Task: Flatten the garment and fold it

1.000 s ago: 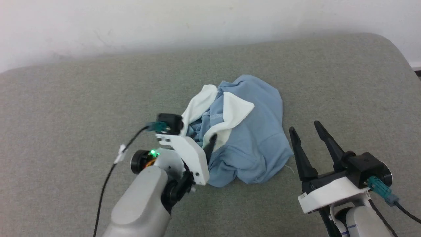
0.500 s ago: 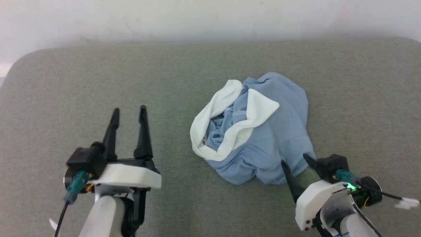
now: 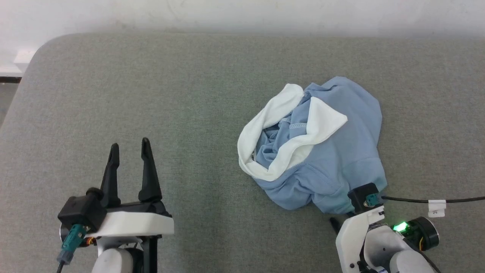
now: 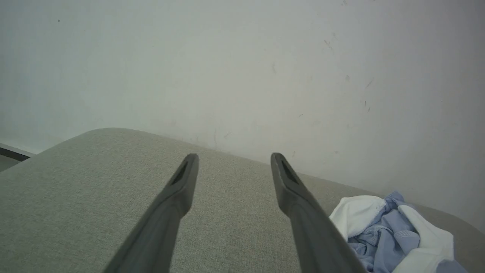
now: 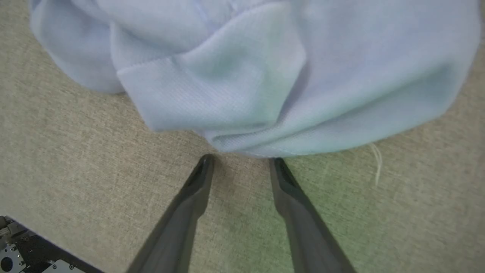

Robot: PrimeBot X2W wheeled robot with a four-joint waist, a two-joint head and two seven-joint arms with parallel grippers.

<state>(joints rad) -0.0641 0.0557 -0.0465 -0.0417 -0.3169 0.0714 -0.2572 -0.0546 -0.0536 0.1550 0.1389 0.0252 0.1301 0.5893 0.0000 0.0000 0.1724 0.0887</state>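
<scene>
The garment [image 3: 341,151] lies crumpled in a heap on the grey cushion [image 3: 151,94], its white collar [image 3: 265,125] turned up on the left side. In the right wrist view my right gripper [image 5: 242,159] is open, its fingertips on the cushion right at the near hem of the garment [image 5: 265,76], with nothing between them. Its white wrist body [image 3: 360,231] stands over that near edge, hiding most of the fingers. My left gripper [image 3: 129,144] is open and empty at the lower left, well apart from the garment [image 4: 394,231]. It points toward the wall, as the left gripper [image 4: 235,155] also shows in its own wrist view.
A pale wall [image 3: 227,15] runs behind the cushion. The cushion's rounded left corner [image 3: 30,57] drops off to the floor. A black cable [image 3: 416,200] with a white tag trails right from my right wrist. A loose white thread [image 5: 377,159] lies by the hem.
The head camera has turned, shifting the picture. My left arm pulled back from the garment's collar to the lower left. My right gripper tipped down and came to the garment's near edge.
</scene>
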